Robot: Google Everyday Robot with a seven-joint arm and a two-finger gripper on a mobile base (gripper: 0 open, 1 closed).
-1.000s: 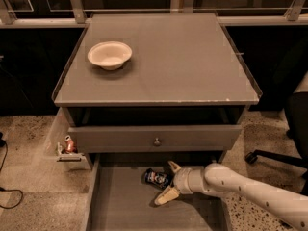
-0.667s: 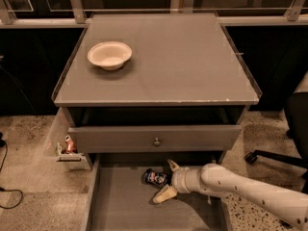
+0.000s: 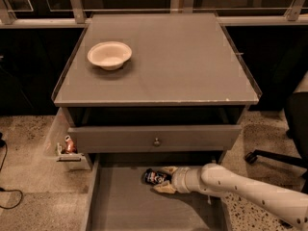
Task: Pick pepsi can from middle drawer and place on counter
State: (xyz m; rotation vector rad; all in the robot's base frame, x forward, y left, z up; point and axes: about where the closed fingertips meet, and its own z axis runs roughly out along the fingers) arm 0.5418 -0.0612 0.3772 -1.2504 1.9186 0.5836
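The pepsi can (image 3: 154,176), dark blue with a red-and-white logo, lies on its side at the back of the open middle drawer (image 3: 120,206), on its flat grey floor. My gripper (image 3: 162,179) reaches in from the right at the end of a pale arm (image 3: 240,186). It is open, with one pale finger (image 3: 168,169) just behind the can's right end and the other (image 3: 163,188) just in front of it. The can rests on the drawer floor. The counter (image 3: 183,61) is the grey cabinet top above.
A cream bowl (image 3: 109,55) sits on the counter's left rear. The upper drawer front with a round knob (image 3: 157,141) overhangs the back of the middle drawer. A small reddish can (image 3: 70,145) stands in a side holder at the left. A chair base (image 3: 269,158) is at the right.
The two fingers have drawn closer together around the can's right end. The can has stayed where it lay.
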